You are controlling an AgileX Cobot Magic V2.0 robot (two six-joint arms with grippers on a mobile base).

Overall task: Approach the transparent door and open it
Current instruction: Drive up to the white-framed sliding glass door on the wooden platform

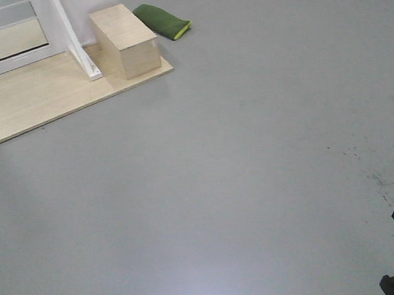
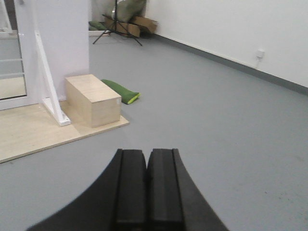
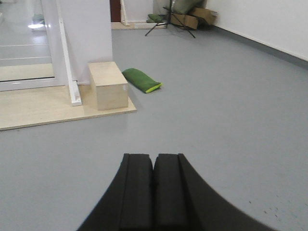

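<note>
A white-framed glass panel (image 1: 2, 32) with thin white horizontal bars stands at the far left on a pale wooden platform (image 1: 34, 104). Only its lower edge shows, with no handle in sight, so I cannot tell whether it is the transparent door. The same panel (image 2: 9, 67) shows at the left edge of the left wrist view, and the panel (image 3: 26, 53) at the upper left of the right wrist view. My left gripper (image 2: 147, 154) is shut with nothing in it, over grey floor and well short of the platform. My right gripper (image 3: 154, 158) is likewise shut and empty.
A pale wooden box (image 1: 125, 41) sits on the platform's right corner beside a slanted white brace (image 1: 77, 41). A green cushion (image 1: 162, 20) lies on the floor behind it. A tripod and cardboard boxes (image 2: 118, 21) stand far back. A white wall (image 2: 231, 29) runs along the right.
</note>
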